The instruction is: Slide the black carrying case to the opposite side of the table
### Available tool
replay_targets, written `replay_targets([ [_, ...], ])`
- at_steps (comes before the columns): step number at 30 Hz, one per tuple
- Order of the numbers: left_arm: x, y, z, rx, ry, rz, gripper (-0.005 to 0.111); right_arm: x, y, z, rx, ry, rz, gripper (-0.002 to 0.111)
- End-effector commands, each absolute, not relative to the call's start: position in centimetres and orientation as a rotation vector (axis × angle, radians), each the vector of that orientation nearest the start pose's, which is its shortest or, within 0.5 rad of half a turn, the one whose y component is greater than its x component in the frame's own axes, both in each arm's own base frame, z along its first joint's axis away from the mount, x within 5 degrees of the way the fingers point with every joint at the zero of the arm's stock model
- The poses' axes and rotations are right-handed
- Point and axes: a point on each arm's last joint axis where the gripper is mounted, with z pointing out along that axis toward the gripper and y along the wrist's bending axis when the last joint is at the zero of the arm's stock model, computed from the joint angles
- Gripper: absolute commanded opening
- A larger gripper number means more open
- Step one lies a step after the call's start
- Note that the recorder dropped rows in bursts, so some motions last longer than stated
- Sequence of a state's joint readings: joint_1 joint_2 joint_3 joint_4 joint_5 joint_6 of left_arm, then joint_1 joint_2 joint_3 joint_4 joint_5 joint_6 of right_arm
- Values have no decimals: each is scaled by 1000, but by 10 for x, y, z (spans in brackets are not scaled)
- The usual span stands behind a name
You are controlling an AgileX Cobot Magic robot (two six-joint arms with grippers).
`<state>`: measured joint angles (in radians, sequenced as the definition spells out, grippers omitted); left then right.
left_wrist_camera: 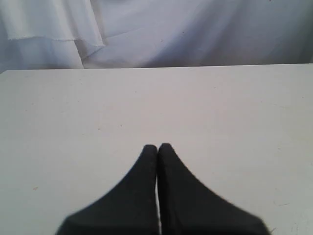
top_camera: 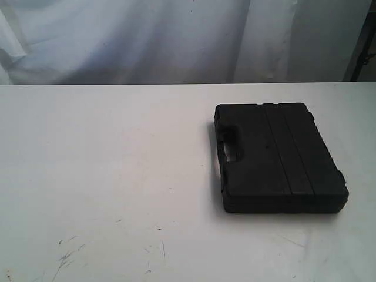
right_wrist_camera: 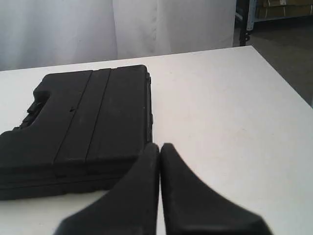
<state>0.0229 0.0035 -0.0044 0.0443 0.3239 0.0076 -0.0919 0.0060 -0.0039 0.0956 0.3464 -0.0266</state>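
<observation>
Case (top_camera: pixel 279 157) lies flat on the table (top_camera: pixel 117 176), out at about 3 o'clock from the table's centre in the ext. view, well inside the edges. Lid up, lengthwise ribs (top_camera: pixel 286 150) running 12-to-6. Cut-out handle (top_camera: pixel 229 144) sits on the 9 o'clock edge, facing the wide bare stretch of white top. Faint dark scratches (top_camera: pixel 67 252) down at 7 o'clock, well apart from the case.

R wrist cam: right gripper (right_wrist_camera: pixel 160 146) has its fingers pressed together tip to tip, nothing between them, and it hovers near a corner of the case (right_wrist_camera: pixel 83 127); can't tell if they touch.

L wrist cam: left gripper (left_wrist_camera: pixel 157 147) is likewise closed up tight, nothing in it, over bare table (left_wrist_camera: pixel 146 98).

White drape (top_camera: pixel 147 35) hangs behind the table at 12 o'clock.
</observation>
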Motion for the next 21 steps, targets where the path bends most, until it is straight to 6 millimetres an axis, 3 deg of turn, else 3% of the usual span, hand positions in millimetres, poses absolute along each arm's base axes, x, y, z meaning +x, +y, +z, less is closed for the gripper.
replay_targets([
  [1, 54, 2, 184, 12, 1802, 61, 0, 54, -2, 183, 103, 1817, -14, 0],
  [4, 54, 2, 184, 12, 1802, 61, 0, 56, -3, 193, 106, 1705, -21, 0],
  [9, 54, 2, 184, 10, 1802, 59, 0, 54, -6, 224, 122, 1358, -35, 0],
  [15, 54, 2, 184, 12, 1802, 61, 0, 51, -7, 235, 121, 1233, -44, 0],
  [21, 54, 2, 184, 12, 1802, 61, 0, 42, -8, 254, 121, 996, -56, 0],
])
